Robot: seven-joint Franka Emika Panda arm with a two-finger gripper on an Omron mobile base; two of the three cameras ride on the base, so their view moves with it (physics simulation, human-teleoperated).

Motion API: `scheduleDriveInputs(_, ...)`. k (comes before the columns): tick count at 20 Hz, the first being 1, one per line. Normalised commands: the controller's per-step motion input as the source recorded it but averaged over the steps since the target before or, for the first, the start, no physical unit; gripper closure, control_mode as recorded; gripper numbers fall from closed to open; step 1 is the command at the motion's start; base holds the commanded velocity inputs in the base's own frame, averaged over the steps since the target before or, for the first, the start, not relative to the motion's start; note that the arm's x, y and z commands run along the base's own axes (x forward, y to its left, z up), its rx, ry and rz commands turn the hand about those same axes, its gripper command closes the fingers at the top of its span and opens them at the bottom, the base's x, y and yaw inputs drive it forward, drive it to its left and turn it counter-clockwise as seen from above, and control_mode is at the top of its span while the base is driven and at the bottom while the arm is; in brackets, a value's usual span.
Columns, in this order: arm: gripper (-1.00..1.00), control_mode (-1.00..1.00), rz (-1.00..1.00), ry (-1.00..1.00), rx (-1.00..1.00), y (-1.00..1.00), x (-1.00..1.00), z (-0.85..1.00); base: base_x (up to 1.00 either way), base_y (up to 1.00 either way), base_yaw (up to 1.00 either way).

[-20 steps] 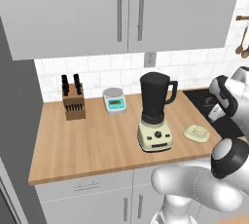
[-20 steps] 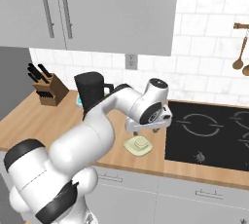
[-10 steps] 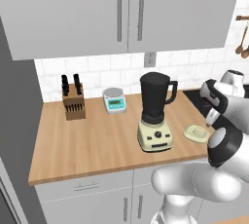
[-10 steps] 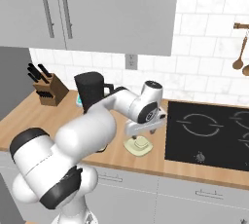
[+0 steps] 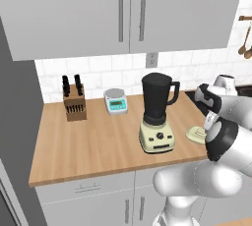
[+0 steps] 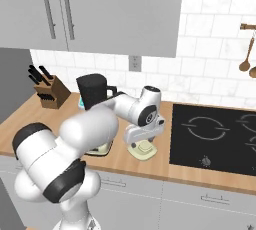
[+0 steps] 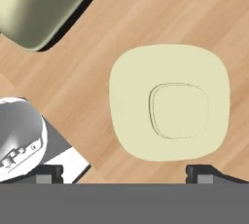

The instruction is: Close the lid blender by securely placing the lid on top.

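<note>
Lid (image 7: 169,102): a pale cream-yellow piece lying flat on the wooden counter (image 5: 98,141). From my hand view it reads as a rounded square more than a true circle, with 1 raised, softly squared knob at its centre. The surface is plain and matte, with no markings.

Lid location: on the counter just beside the blender (image 5: 157,114), on the side toward the black cooktop (image 6: 215,134). It is apart from the blender, not on it. In the left base view it shows as a small cream patch (image 5: 196,133) partly behind my arm; in the right base view it sits under my hand (image 6: 142,149).

Blender: a cream-yellow boxy base with dark knobs on its front, carrying a tall, nearly black tapered jar with 1 side handle. The jar top is open. In the hand view a corner of the cream base (image 7: 44,4) shows at the top left.

My claw (image 7: 125,172): it hangs directly above the lid, pointing down at it. Its 2 dark fingertips (image 7: 48,172) stand wide apart, released and grasping nothing, 1 on each side of the lid's near edge.

Other things: a wooden knife block (image 5: 75,103) and a round grey scale with a teal display (image 5: 116,101) stand at the back of the counter, well apart from the lid.
</note>
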Motion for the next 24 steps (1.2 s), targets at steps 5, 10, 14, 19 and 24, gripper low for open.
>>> scheduleDriveInputs(5,-1.00,-1.00,0.00,0.04,-0.01,0.00,0.12,-0.08,0.00,0.00,0.00)
scheduleDriveInputs(10,-1.00,-1.00,0.00,0.02,-0.02,0.00,0.09,-0.11,0.00,0.00,0.00)
scheduleDriveInputs(14,-1.00,-1.00,0.00,0.01,-0.01,0.00,0.07,-0.12,0.00,0.00,0.00)
scheduleDriveInputs(19,-1.00,-1.00,0.00,0.03,-0.02,0.00,0.00,-0.18,0.00,0.00,0.00)
scheduleDriveInputs(24,-1.00,-1.00,0.00,0.04,-0.01,0.00,0.00,-0.18,0.00,0.00,0.00)
